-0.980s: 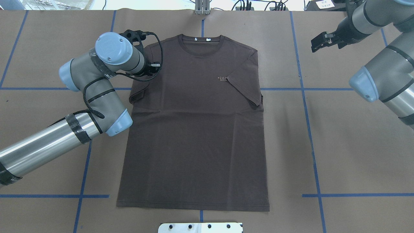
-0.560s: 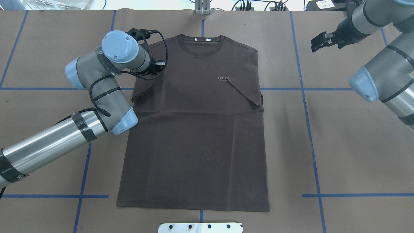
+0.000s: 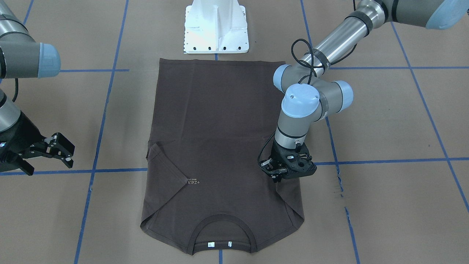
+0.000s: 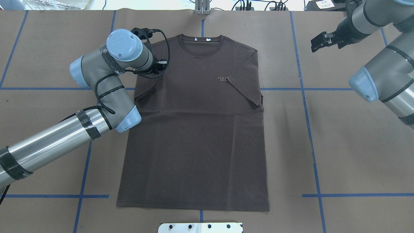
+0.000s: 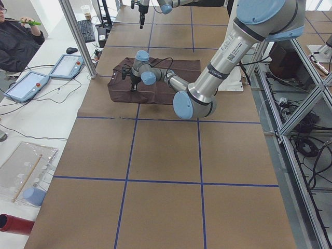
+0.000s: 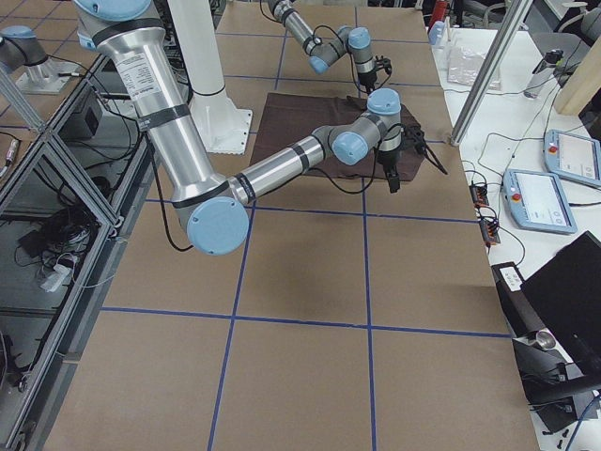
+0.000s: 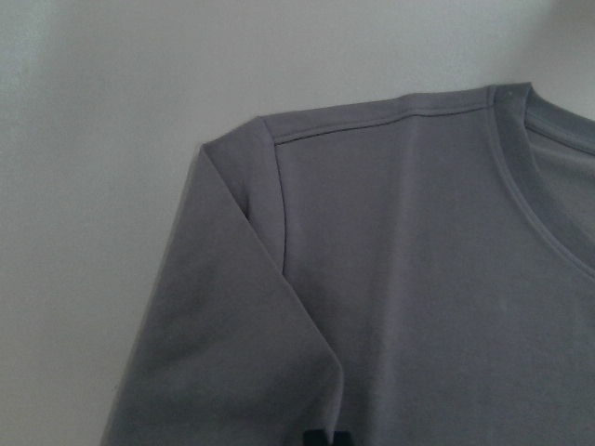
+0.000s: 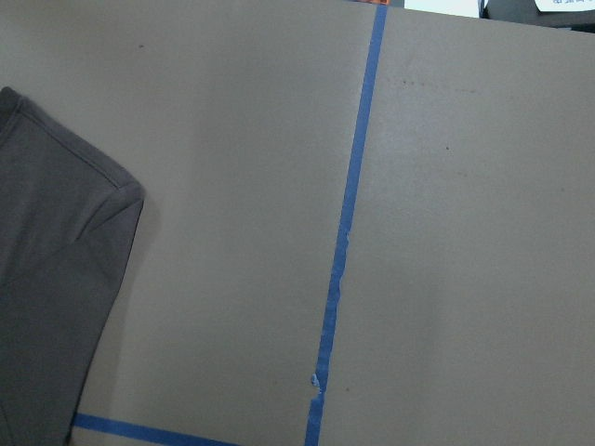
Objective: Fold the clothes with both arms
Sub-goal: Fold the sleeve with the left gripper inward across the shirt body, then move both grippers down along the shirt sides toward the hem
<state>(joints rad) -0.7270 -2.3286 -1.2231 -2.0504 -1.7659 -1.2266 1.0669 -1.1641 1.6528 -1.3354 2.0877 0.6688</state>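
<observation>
The dark brown T-shirt (image 4: pixel 194 129) lies flat on the brown table, collar (image 3: pixel 221 227) at the far side from the robot. One sleeve (image 4: pixel 244 87) is folded in over the chest beside the pale logo. My left gripper (image 3: pixel 277 179) points down over the other shoulder and is just starting to open at that sleeve's edge. Its black fingertips (image 7: pixel 321 439) are at the cloth at the bottom of the left wrist view. In the overhead view the left wrist hides the gripper. My right gripper (image 4: pixel 314 44) is open and empty, above bare table to the side of the shirt (image 8: pixel 56 279).
The white base pedestal (image 3: pixel 216 29) stands at the robot's edge by the shirt's hem. Blue tape lines (image 4: pixel 304 97) cross the table. A metal post (image 4: pixel 202 8) and cables are at the far edge. An operator (image 5: pixel 18 41) and tablets sit beyond it.
My left arm has moved toward the shirt's middle, drawing the held sleeve further in over the body. The right arm has not moved.
</observation>
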